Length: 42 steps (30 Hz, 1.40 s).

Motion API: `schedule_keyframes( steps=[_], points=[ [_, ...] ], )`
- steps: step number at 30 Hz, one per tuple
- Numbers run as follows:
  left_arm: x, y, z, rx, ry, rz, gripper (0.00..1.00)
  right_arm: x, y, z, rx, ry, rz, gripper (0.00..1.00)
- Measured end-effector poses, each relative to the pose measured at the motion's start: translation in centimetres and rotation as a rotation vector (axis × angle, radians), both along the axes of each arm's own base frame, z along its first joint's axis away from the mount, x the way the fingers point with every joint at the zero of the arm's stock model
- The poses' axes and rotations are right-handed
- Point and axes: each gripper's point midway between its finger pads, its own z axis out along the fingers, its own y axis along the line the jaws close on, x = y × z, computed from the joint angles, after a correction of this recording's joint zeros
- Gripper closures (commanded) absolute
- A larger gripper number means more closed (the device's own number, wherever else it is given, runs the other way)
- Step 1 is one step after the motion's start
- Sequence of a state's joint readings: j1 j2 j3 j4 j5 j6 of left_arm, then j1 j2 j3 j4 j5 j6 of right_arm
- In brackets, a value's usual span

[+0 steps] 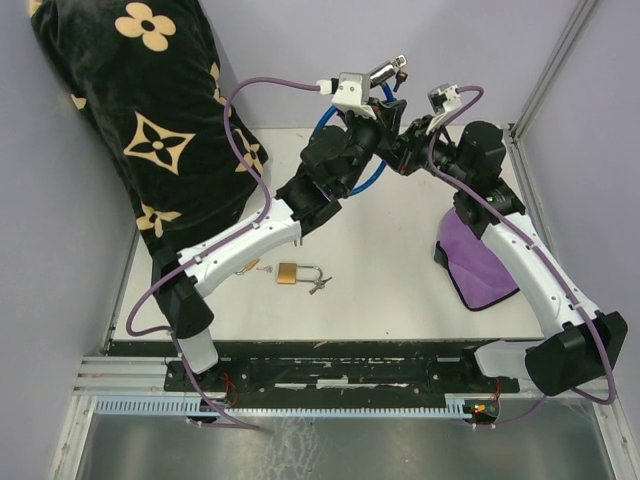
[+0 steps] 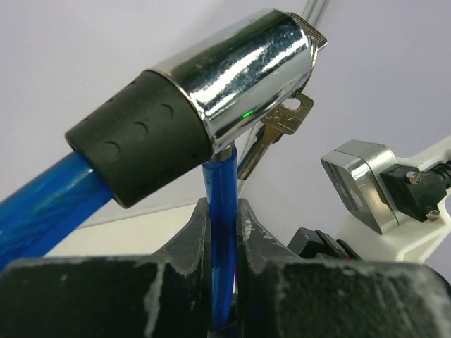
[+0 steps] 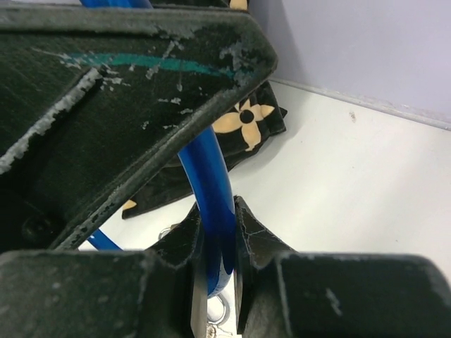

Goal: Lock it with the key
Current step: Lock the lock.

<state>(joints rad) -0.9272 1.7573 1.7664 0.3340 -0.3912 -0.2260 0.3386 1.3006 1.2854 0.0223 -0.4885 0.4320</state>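
Observation:
A blue cable lock (image 1: 352, 185) is held up over the far middle of the table by both grippers. Its chrome lock head (image 2: 246, 70) with a black sleeve (image 2: 141, 137) points up, and a silver key (image 2: 280, 127) sticks out under the head. My left gripper (image 2: 223, 211) is shut on the blue cable (image 2: 223, 183) just below the head; it also shows in the top view (image 1: 372, 108). My right gripper (image 3: 217, 218) is shut on another stretch of the blue cable (image 3: 211, 176), close beside the left gripper in the top view (image 1: 405, 135).
A brass padlock (image 1: 290, 273) with small keys (image 1: 320, 286) lies on the table near the front. A purple cloth (image 1: 475, 265) lies at the right. A black bag with tan flowers (image 1: 150, 110) fills the far left. A metal frame edges the table's right side (image 1: 530, 190).

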Motion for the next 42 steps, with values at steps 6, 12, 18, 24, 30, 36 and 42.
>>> schedule_keyframes(
  steps=[6, 12, 18, 24, 30, 36, 42],
  points=[
    [0.4, -0.1, -0.6, 0.036, 0.002, -0.035, 0.97, -0.4, -0.2, -0.4, -0.035, -0.007, 0.006, 0.40],
    [1.8, 1.0, -2.9, 0.133, 0.053, -0.070, 0.97, -2.4, -1.2, -0.6, -0.148, -0.032, 0.060, 0.23],
    [2.0, 2.3, -4.9, 0.253, 0.124, -0.143, 0.97, -5.9, -5.6, 0.0, -0.306, -0.078, 0.125, 0.23],
    [-0.7, 2.4, -7.0, 0.411, 0.174, -0.294, 0.97, -7.0, -12.9, 6.0, -0.245, -0.119, 0.041, 0.28],
    [-4.4, 2.3, -9.2, 0.549, 0.196, -0.447, 0.97, -6.8, -11.2, 12.7, -0.044, -0.152, 0.207, 0.39],
    [-7.0, 1.5, -10.9, 0.654, 0.170, -0.549, 0.97, -5.9, -8.0, 13.2, 0.008, -0.049, 0.339, 0.51],
    [-8.7, 0.7, -11.7, 0.706, 0.148, -0.612, 0.97, -6.4, -4.3, 11.5, -0.097, -0.013, 0.393, 0.67]
  ],
)
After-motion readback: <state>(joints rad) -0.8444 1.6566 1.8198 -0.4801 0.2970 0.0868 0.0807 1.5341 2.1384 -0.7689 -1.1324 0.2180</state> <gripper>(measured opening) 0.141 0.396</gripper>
